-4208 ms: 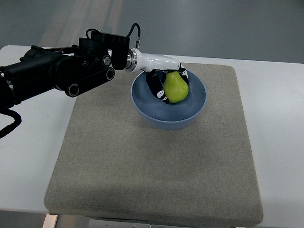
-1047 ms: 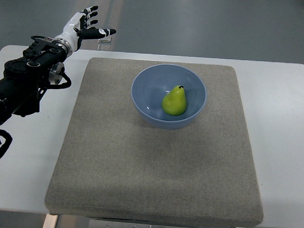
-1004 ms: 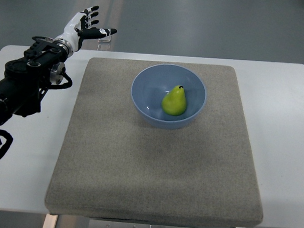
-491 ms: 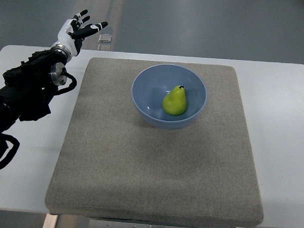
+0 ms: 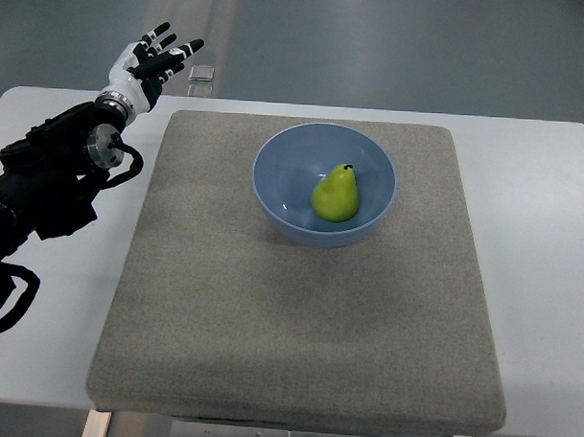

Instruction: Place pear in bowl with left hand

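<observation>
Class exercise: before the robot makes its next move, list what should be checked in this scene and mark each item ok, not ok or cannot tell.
1. Pear lies inside the bowl: ok.
2. Bowl sits upright on the grey mat: ok.
3. Left robot hand holds nothing, fingers spread: ok.
4. Left robot hand is clear of the bowl, off the mat's far left corner: ok.
5. Right arm's position: cannot tell, out of view.

You have a single top view, looking steeply down from the robot's own side onto the grey mat (image 5: 299,305), which fills most of the picture, with the white desk (image 5: 550,237) showing around it and bare floor beyond the mat's far edge.
</observation>
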Tool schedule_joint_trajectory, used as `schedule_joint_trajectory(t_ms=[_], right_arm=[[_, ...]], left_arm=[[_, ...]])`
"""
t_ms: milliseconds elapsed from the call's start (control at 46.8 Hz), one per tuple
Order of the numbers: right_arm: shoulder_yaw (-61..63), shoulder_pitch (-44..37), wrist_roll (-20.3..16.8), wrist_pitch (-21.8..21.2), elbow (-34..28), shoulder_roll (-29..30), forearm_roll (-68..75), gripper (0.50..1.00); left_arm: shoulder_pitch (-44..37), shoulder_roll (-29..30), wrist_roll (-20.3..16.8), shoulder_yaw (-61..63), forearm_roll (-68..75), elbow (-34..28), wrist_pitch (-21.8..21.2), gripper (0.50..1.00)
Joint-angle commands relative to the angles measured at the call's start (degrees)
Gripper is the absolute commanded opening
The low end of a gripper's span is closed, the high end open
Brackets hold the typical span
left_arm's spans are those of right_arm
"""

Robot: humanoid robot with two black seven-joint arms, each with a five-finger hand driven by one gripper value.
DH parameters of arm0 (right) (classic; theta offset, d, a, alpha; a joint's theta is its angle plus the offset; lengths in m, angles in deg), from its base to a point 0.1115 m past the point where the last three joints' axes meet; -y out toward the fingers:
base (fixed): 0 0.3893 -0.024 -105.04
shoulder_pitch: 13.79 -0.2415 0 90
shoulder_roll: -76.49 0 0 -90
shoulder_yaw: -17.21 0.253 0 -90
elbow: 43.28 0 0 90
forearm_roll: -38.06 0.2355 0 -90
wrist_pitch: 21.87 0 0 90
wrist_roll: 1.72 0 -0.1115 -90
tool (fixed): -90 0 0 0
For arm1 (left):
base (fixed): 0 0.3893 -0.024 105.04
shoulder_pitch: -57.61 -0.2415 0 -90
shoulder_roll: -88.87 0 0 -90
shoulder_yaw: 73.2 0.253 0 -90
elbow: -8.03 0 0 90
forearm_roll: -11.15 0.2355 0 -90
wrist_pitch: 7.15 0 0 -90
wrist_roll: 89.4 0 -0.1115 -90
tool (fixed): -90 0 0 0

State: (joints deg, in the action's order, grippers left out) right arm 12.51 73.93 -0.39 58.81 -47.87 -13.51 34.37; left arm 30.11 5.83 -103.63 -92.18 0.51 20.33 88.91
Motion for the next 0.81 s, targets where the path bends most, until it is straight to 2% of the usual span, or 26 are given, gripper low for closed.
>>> schedule_joint_trajectory(t_ms=[0, 790], right_arm=[[-0.04, 0.0, -0.01, 0.0, 0.01, 0.0, 0.0, 0.926], [-0.74, -1.06, -0.36, -0.79, -1.92, 0.0, -0.44, 0.926]], left_arm=[[-0.01, -0.1, 0.0, 0.0, 0.0, 0.0, -0.09, 0.958], [-0.97, -0.63, 0.0, 0.44, 0.09, 0.0, -0.26, 0.96]])
